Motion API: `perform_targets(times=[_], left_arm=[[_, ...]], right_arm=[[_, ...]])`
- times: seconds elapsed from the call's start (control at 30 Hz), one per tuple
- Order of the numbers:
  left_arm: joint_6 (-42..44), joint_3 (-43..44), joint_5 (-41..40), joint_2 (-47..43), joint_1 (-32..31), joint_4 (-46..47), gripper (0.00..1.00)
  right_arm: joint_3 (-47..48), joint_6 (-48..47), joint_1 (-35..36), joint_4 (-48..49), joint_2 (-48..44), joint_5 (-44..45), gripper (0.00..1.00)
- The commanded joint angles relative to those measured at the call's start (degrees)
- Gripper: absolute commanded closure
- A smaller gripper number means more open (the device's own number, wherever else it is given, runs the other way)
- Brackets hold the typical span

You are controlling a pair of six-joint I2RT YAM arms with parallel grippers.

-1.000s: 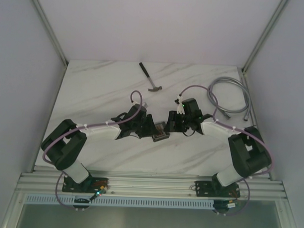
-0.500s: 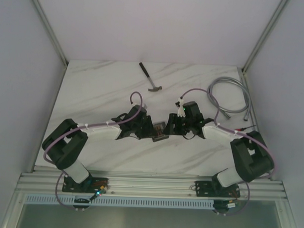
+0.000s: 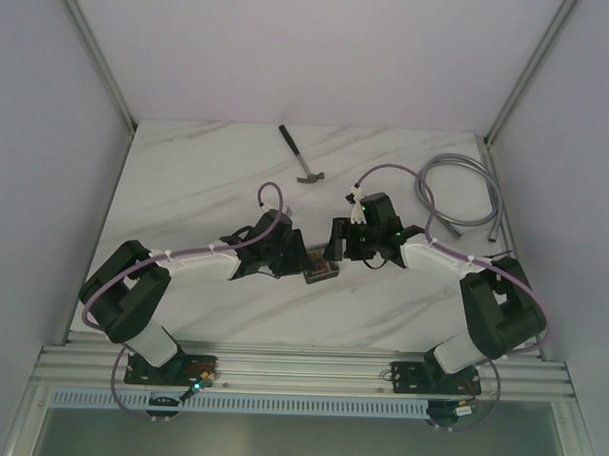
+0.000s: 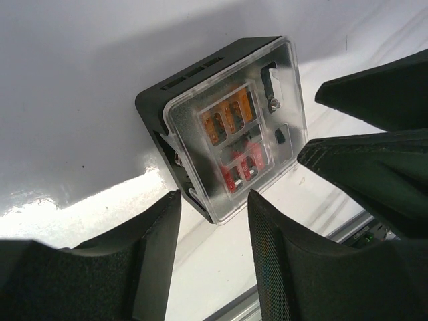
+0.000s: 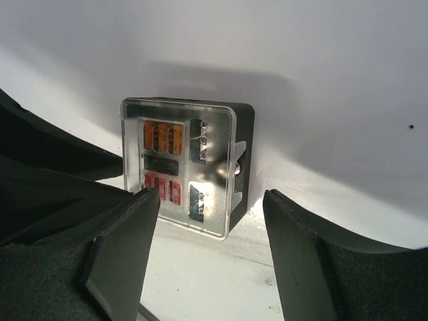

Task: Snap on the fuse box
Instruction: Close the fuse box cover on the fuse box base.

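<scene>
- Worktop (image 3: 206, 175): white, marbled surface; carries everything listed below.
- Left arm (image 3: 198, 259) and right arm (image 3: 443, 261): both reach inward from the near edge and meet head-on near the middle of the worktop.
- Cable coil (image 3: 461, 198): grey, loosely looped, lying at the far right, well apart from the arms.
- Hammer (image 3: 301, 155): lying flat at the far centre, apart from both arms.
- Left fingers (image 4: 154, 261): spread apart, clamped on nothing; their tips lie just short of the near corner of the box.
- Right fingers (image 5: 127, 241): spread wide, clamped on nothing, aimed at the box from the opposite side.
- Fuse box (image 3: 319, 266): black, square, resting on the worktop between the two sets of fingers, just beside both.
- Clear cover (image 4: 234, 127): square, transparent, sitting over the top face of the fuse box. Whether it is latched cannot be told.
- Fuses (image 4: 227, 120): a row of orange ones and a row of red ones, visible through the cover, seated in the slots.
</scene>
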Motion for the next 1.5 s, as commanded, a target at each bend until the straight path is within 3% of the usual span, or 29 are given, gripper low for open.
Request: perform_targets(times=[0.0,0.27,0.97,1.47], left_arm=[[0.5,0.6,-0.6,0.1,0.1,-1.1,0.47],[0.6,0.3,-0.6,0.7,0.1,-1.2,0.52],[0.4,-1.9,-0.9,0.5,0.0,-2.3,0.58],[0.6,-3.6,-1.0,0.9,0.0,-3.4,0.61]], right_arm=[[2.1,-1.6,1.1,-0.2,0.8,0.1,0.31],[3.2,-1.8,2.7,-0.3,3.9,-1.6,0.43],[-0.2,-1.7,3.9,-1.3,2.1,0.6,0.45],[-9.2,-0.7,3.7,-0.4,3.2,-1.3,0.65]])
